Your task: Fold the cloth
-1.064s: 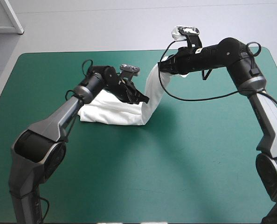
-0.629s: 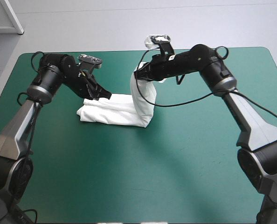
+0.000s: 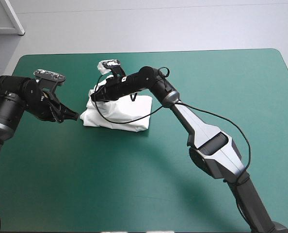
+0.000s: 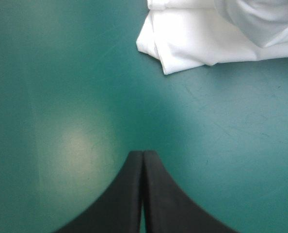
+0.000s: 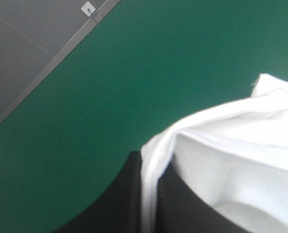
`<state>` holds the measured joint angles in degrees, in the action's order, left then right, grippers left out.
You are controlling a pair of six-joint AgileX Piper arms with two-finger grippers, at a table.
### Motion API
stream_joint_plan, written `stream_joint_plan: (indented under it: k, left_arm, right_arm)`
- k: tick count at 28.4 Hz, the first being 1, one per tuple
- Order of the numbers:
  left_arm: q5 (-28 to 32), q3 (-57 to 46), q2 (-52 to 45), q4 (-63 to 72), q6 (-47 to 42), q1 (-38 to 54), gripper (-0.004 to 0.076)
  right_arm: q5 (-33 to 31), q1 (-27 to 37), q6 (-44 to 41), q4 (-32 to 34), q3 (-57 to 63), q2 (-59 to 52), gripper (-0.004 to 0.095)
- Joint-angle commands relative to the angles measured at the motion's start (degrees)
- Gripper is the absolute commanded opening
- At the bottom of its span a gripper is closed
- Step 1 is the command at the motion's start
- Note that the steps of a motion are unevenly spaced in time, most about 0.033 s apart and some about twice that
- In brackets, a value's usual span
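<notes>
High view, starting from the left: the left gripper (image 3: 75,116) is up in the air above the teal-green cover (image 3: 134,184), out toward the table's left edge. It's not touching the cover. Its black fingers are pressed together into one point with nothing between them. Left wrist view backs that up, with the two fingers (image 4: 129,194) meeting in a single arch over bare cover.

The T-shirt (image 3: 120,114) is a folded white bundle lying flat just ahead of that tip, close but not touching. From the left wrist cam you only get one folded corner of it (image 4: 197,39), ahead of the gripper and off to one side. A looser rounded fold sits on top of the flat layers.

Then the right gripper (image 3: 91,97). The right arm reaches all the way across above the bundle, so the gripper ends up at the bundle's left end, the end nearest the left gripper. It's clamped on the T-shirt. In the right wrist view a thin white edge of fabric is pinched between the two black fingers (image 5: 117,204), and the rest of the cloth bulges out beside and ahead of them. Past the fingers it's just bare cover running to the table's edge. The two grippers are near each other but apart.
</notes>
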<state>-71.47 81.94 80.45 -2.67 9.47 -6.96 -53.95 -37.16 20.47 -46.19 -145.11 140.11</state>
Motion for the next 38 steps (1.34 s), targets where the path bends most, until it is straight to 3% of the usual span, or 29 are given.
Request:
stream_joint_plan:
  k: [1, 4, 6, 14, 16, 22, 31, 38]
  left_arm:
    - [-2.35, 1.01, -3.33, -0.02, -0.9, 0.55, -0.001]
    - [-2.35, 1.01, -3.61, 0.78, -0.9, 0.55, -0.001]
    - [-2.35, 1.01, -3.61, 0.78, -0.9, 0.55, -0.001]
    - [-1.89, 1.01, -3.61, 1.05, -0.9, 0.55, -0.001]
    - [-1.62, 1.01, -3.61, 1.28, -0.8, 0.55, -0.001]
    - [-1.62, 1.01, -3.61, 2.67, -0.8, 0.55, -0.001]
    - [-1.84, 1.01, -3.61, 3.19, -0.8, 0.55, -0.001]
    - [-1.95, 1.01, -3.61, 3.46, -0.37, 0.55, -0.001]
  right_arm:
    - [0.82, -0.04, 0.16, -4.96, -3.45, -3.33, 0.0126]
    - [-1.42, -0.04, 0.46, -4.81, -4.15, -3.99, 0.0754]
    - [-2.97, 0.06, -1.86, -4.25, -5.52, -4.45, 0.0903]
    - [-17.1, 2.62, -18.47, 16.39, -10.44, -7.54, 0.0755]
    - [-17.78, 3.8, -22.33, 19.55, -10.37, -7.95, 0.0753]
    - [-17.87, 5.76, -28.62, 24.49, -7.64, -8.58, 0.0752]
    - [-17.76, 5.76, -32.45, 32.9, 8.87, -10.39, 0.0751]
    - [-14.97, 5.64, -31.02, 30.39, 15.9, -10.26, 0.0714]
